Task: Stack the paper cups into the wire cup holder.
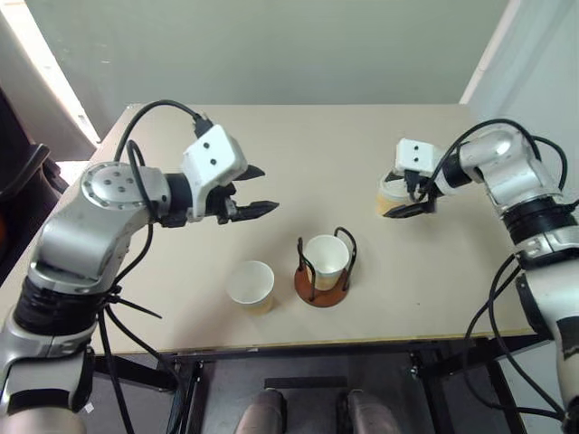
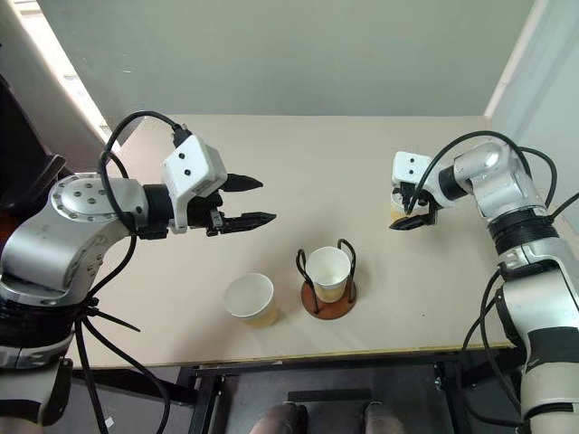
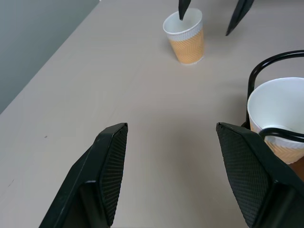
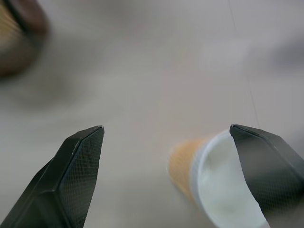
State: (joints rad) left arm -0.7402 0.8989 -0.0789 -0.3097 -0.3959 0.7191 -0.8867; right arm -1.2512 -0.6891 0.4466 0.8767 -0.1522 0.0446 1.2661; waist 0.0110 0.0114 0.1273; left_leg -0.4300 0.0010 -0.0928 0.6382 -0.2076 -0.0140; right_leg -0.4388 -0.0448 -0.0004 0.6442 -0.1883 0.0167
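One paper cup (image 1: 326,256) stands upright inside the wire cup holder (image 1: 312,294), near the table's front edge. A second paper cup (image 1: 251,286) stands on the table just left of the holder. Further back on the right stands a third paper cup (image 1: 389,195), with my right gripper (image 1: 398,202) open over it. In the left wrist view one of that gripper's fingertips (image 3: 183,9) hangs over this cup's mouth and the other stays outside the rim. My left gripper (image 1: 269,188) hovers open and empty above the table, behind and left of the holder.
The beige table (image 1: 298,136) has bare surface across its middle and back. Its front edge (image 1: 298,344) runs just below the holder and the left cup. A pale wall rises behind the table.
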